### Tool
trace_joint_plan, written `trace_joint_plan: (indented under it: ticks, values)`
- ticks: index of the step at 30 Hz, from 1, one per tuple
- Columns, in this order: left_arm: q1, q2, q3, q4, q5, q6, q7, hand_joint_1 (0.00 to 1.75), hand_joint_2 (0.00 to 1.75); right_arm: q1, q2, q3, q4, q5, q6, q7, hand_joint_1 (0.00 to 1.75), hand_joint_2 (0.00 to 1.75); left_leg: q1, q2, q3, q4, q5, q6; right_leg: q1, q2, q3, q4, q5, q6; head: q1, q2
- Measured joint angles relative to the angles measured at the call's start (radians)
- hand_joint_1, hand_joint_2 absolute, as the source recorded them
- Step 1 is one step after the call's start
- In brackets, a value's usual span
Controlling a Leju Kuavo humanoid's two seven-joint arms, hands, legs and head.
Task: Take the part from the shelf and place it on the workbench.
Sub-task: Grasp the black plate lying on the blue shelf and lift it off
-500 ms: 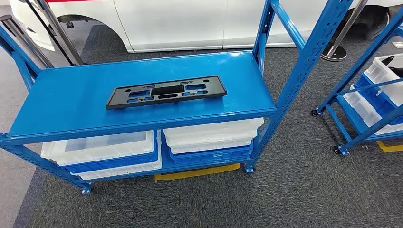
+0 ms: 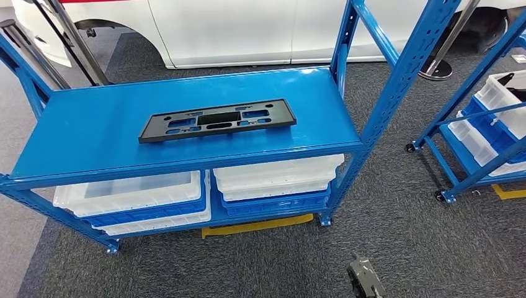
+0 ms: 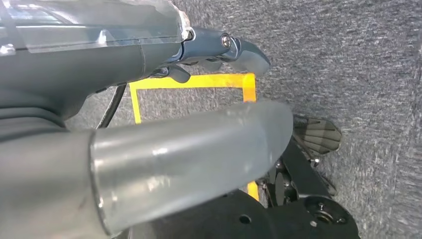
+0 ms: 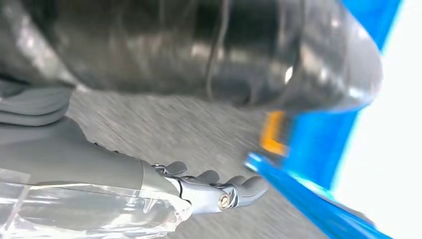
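Note:
The part point(image 2: 217, 120) is a flat black rectangular plate with several cut-outs, lying on the top board of the blue shelf point(image 2: 87, 139), a little right of centre. My right hand point(image 2: 365, 280) rises at the bottom edge of the head view, low over the carpet and well short of the shelf. In the right wrist view my right hand point(image 4: 99, 164) has its fingers point(image 4: 219, 191) stretched out and apart from the thumb, holding nothing, with a blue shelf edge point(image 4: 308, 199) beyond. My left hand point(image 3: 164, 149) hangs over the carpet, fingers point(image 3: 234, 50) extended, holding nothing.
White bins in blue crates point(image 2: 142, 198) point(image 2: 276, 180) fill the shelf's lower level. A second blue rack with bins point(image 2: 490, 118) stands at the right. A white car point(image 2: 248, 31) and a post base point(image 2: 437, 71) lie behind. Yellow tape point(image 2: 254, 225) marks the grey carpet.
My right hand has come up into the bottom edge of the head view. The part and shelf have not moved.

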Motion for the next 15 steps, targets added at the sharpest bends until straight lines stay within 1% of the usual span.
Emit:
trace_joint_plan:
  ticks: [10,15]
  values:
    - [-0.014,-0.002,0.027,0.021,-0.028,-0.006,0.007,0.0,0.0,-0.044,-0.093,0.128,-0.344,0.033,-0.02,-0.042,0.0,0.0,0.0,0.0,0.001,0.001,0.0,0.0,0.0,0.0,0.0,0.0,0.0,0.0,0.0,0.0]
    - [-0.021,-0.003,0.039,0.029,-0.041,-0.008,0.01,0.0,0.0,-0.094,-0.134,0.224,-0.497,0.072,-0.035,-0.048,0.0,0.0,0.0,0.0,0.001,0.001,0.0,0.0,0.0,0.0,0.0,0.0,0.0,0.0,0.0,0.0]
